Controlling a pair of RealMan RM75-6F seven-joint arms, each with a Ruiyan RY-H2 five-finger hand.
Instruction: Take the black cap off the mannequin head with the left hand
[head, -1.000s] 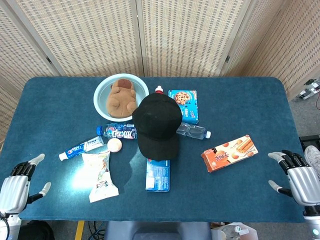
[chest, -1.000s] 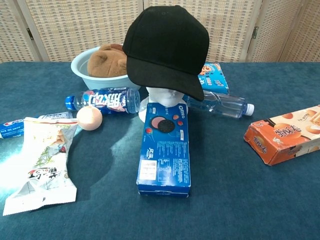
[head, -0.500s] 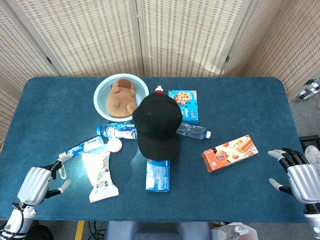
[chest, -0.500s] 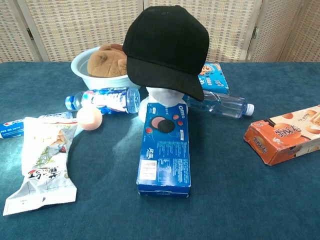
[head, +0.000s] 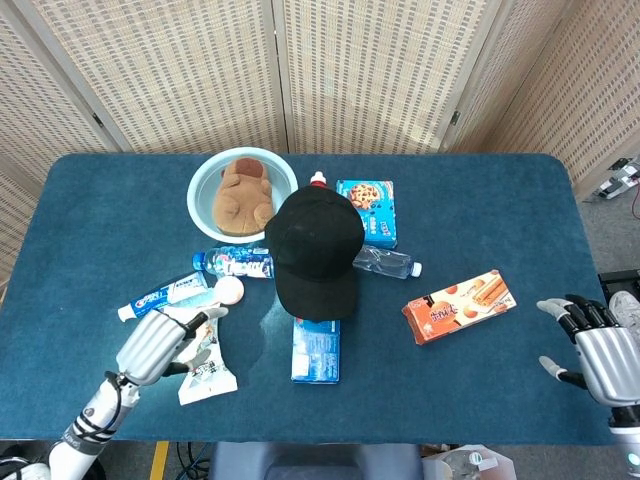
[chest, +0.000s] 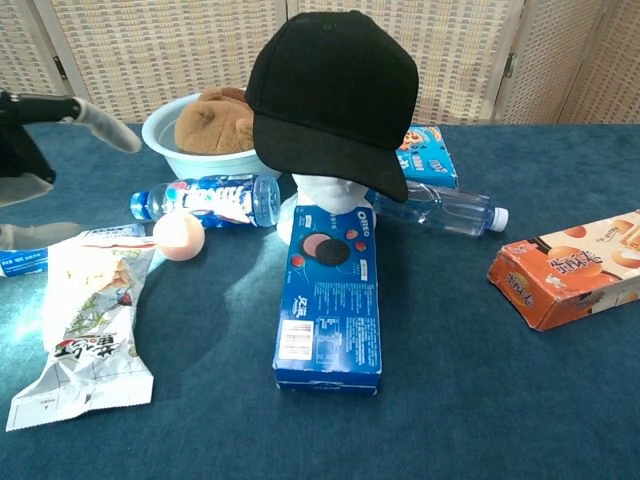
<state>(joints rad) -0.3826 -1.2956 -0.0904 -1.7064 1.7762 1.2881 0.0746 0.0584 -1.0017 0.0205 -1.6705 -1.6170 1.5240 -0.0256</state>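
- Blue cloth covers the surface (head: 500, 200); the black cap (head: 318, 250) sits on the mannequin head (chest: 325, 195).
- Our left hand (head: 155, 345), fingers apart and empty, hovers near the snack bag (head: 200, 355); the cap remains ungrasped.

Bright, even overhead light. Soft shadows under the black cap (chest: 330, 95). Left hand (chest: 40, 150) blurred at chest-view edge; rest sharp.

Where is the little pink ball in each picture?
Head view: the pink ball lies left of centre on the table, just ahead of the left robot hand.
Chest view: the ball sits at left, in front of the blue-labelled bottle.
Shared landmark: the black cap on the mannequin head, to the ball's right in both.
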